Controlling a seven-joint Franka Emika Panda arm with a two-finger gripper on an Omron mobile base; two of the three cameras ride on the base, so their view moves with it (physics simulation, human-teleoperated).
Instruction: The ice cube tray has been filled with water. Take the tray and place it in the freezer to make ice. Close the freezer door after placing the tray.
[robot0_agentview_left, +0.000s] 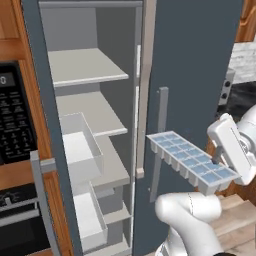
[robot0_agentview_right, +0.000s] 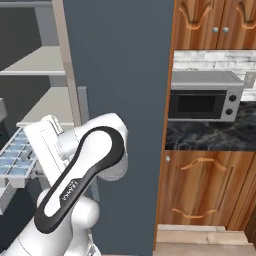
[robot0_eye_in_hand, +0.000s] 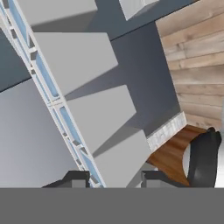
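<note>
White rigid plastic formed the ice cube tray (robot0_agentview_left: 192, 161), light but holding spillable water (robot0_agentview_left: 196, 162). The hand (robot0_agentview_left: 231, 176) was clenched on one long side, near an end, holding it level in mid-air before the open freezer (robot0_agentview_left: 92, 125). Grasping the rim appeared most secure.

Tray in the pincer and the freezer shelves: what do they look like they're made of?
Small white rectangular ice cube tray: likely matte moulded plastic, thin walls; its cells hold glossy pale blue water. Pale grey freezer shelves: flat, opaque, matte, probably plastic or painted metal; can't tell which.
</note>
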